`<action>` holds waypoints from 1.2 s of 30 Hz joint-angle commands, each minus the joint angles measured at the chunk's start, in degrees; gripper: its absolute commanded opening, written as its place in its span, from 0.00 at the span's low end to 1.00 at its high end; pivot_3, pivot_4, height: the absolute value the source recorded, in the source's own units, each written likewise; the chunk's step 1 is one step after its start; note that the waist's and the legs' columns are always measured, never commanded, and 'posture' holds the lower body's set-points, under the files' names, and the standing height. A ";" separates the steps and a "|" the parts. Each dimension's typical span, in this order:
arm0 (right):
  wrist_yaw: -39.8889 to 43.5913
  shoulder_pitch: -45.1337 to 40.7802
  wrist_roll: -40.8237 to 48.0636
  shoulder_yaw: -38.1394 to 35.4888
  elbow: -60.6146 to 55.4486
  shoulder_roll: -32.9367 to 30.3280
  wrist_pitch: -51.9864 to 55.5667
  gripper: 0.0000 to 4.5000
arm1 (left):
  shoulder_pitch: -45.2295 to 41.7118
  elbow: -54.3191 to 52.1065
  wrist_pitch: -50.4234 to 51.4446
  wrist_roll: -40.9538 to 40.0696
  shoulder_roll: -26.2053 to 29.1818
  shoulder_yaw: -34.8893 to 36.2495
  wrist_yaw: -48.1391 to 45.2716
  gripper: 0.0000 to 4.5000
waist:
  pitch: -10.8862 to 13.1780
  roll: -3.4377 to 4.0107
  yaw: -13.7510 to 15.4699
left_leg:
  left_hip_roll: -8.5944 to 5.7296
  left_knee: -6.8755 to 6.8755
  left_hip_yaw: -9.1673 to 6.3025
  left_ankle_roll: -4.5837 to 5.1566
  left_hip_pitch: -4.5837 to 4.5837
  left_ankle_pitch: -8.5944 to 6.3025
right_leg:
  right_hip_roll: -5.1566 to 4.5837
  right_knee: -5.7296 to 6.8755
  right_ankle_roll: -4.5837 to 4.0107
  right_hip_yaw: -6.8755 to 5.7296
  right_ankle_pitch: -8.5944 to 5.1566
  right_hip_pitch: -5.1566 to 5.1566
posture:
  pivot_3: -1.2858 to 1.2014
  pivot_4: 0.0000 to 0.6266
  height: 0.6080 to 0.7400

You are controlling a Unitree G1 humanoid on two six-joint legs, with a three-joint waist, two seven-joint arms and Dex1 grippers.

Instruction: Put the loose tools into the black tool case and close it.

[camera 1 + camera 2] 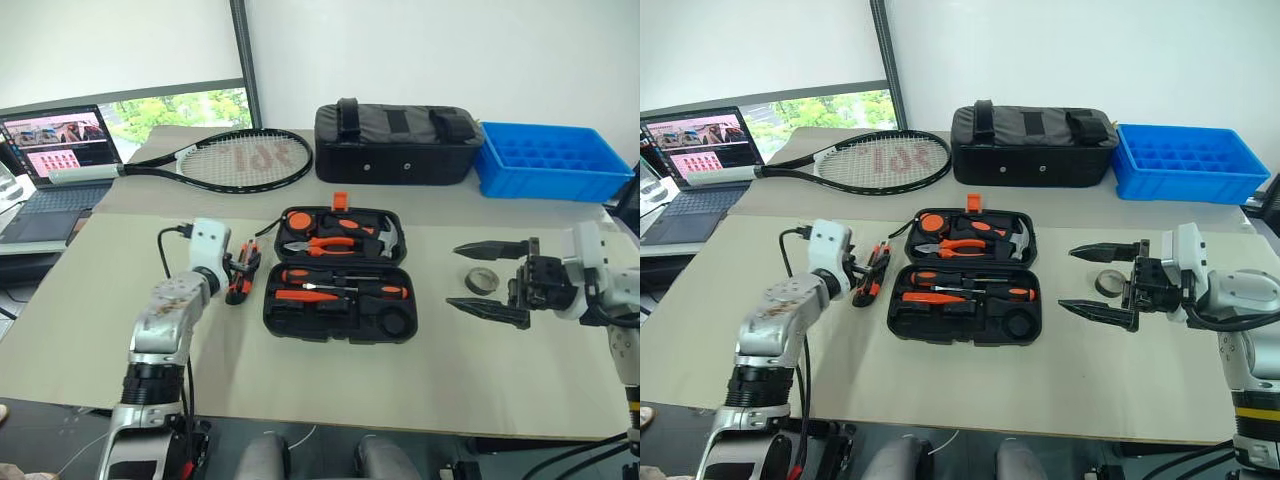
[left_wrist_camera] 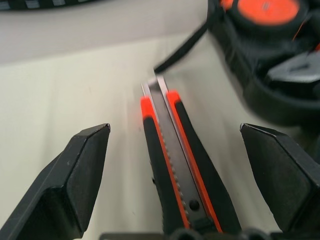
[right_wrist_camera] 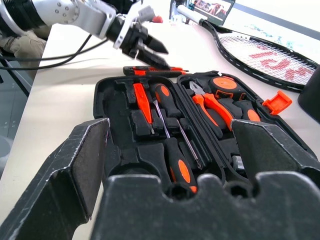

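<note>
Black left gripper point(image 2: 172, 165) gapes wide around the knife point(image 2: 175, 165), gripping nothing.
Its fingers point(image 2: 75, 180) flank the orange-edged knife without touching; the knife lies on the counter point(image 1: 90, 330) just left of the open case point(image 1: 335, 275). Screwdrivers point(image 1: 340, 285) already sit in the case's near half, pliers point(image 1: 325, 243) in the far half. Right gripper point(image 1: 490, 277), also wide open and holding nothing, hovers right of the case, with the grey tape roll point(image 1: 482, 279) between its fingers' line on the counter.

White wall point(image 1: 420, 50), window point(image 1: 170, 105) with greenery, beige table point(image 1: 90, 330).
</note>
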 commanded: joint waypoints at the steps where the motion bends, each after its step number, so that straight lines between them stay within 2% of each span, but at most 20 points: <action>1: 0.62 -0.65 1.06 -1.58 -0.65 -0.67 -0.06 1.00 | -0.74 0.74 1.96 1.23 -0.79 -0.79 2.52 0.99 | 0.01 -0.02 -0.04 | 0.00 0.00 0.00 0.00 0.01 0.00 | 0.00 0.00 0.00 -0.01 0.00 0.00 | 0.52 0.24 0.76; 9: 0.57 0.60 1.26 -2.82 -1.17 -0.77 -0.21 1.00 | -1.35 2.81 5.45 -0.03 -2.73 0.25 4.37 0.99 | 0.07 -0.12 -0.25 | -0.04 0.00 -0.01 -0.02 0.06 0.01 | -0.03 -0.02 0.00 -0.01 0.00 0.10 | 0.52 0.24 0.76; 10: 0.59 0.61 1.27 -2.97 -1.03 -0.80 -0.27 1.00 | -1.41 2.97 5.47 -0.13 -3.01 0.93 5.01 0.88 | 0.07 -0.12 -0.26 | -0.05 0.00 -0.01 -0.02 0.06 0.01 | -0.04 -0.02 0.01 -0.01 0.00 0.10 | 0.52 0.24 0.76; 12: 0.58 0.71 1.31 -3.20 -0.97 -0.82 -0.34 1.00 | -1.49 3.16 5.55 -0.24 -3.29 1.89 5.75 0.74 | 0.08 -0.13 -0.28 | -0.05 0.00 -0.02 -0.02 0.07 0.01 | -0.04 -0.02 0.01 -0.01 0.00 0.10 | 0.52 0.24 0.76; 16: 0.70 0.98 1.47 -3.54 -1.10 -0.86 -0.27 1.00 | -1.58 3.30 5.77 -0.50 -3.70 3.44 6.67 0.41 | 0.07 -0.12 -0.49 | -0.05 0.00 -0.03 -0.04 0.12 0.02 | -0.03 0.00 0.01 0.00 0.00 0.14 | 0.52 0.24 0.76; 17: 0.79 1.02 1.47 -3.67 -1.02 -0.88 -0.30 1.00 | -1.52 3.29 5.34 -0.26 -3.54 3.62 6.98 0.37 | 0.08 -0.12 -0.55 | -0.05 -0.01 -0.03 -0.04 0.15 0.02 | -0.03 0.01 0.01 0.01 0.00 0.15 | 0.52 0.24 0.76; 21: 1.07 1.12 1.43 -4.08 -0.82 -0.88 -0.33 1.00 | -1.42 2.80 3.48 -0.12 -3.04 4.28 7.65 0.37 | 0.08 -0.13 -0.68 | -0.05 -0.02 -0.03 -0.06 0.20 0.03 | -0.02 0.04 0.01 0.03 0.00 0.15 | 0.52 0.24 0.76; 23: 1.10 1.20 1.47 -4.39 -0.72 -0.83 -0.29 1.00 | -1.74 1.11 -4.89 -1.33 -1.36 4.86 3.51 0.37 | 0.10 -0.16 -0.69 | -0.05 -0.02 -0.03 -0.06 0.19 0.03 | -0.02 0.04 0.01 0.03 -0.01 0.14 | 0.52 0.24 0.76; 27: 1.31 1.66 1.92 -5.00 -0.58 -0.79 -0.03 1.00 | -1.61 -2.29 -19.32 -5.45 5.81 2.55 -14.51 0.37 | 0.20 -0.18 -0.60 | 0.01 -0.12 -0.06 -0.15 0.13 0.08 | 0.02 -0.01 -0.02 -0.04 0.01 0.07 | 0.52 0.24 0.76; 32: 2.01 2.13 2.70 -5.63 -0.30 -0.83 0.30 1.00 | -2.16 -4.49 -28.44 -8.62 13.56 -3.50 -34.83 0.37 | 0.15 -0.06 -0.07 | -0.14 -0.16 0.00 -0.15 0.07 0.07 | -0.17 -0.20 0.03 -0.05 -0.02 0.13 | 0.52 0.24 0.76; 36: 1.84 3.35 3.12 -6.20 -1.10 -0.94 0.54 1.00 | -5.23 -4.74 -32.04 -7.97 16.28 -11.39 -46.31 0.37 | 0.16 -0.05 0.18 | -0.16 -0.14 -0.01 -0.14 0.00 0.07 | -0.16 -0.27 0.04 -0.05 -0.02 0.13 | 0.52 0.24 0.76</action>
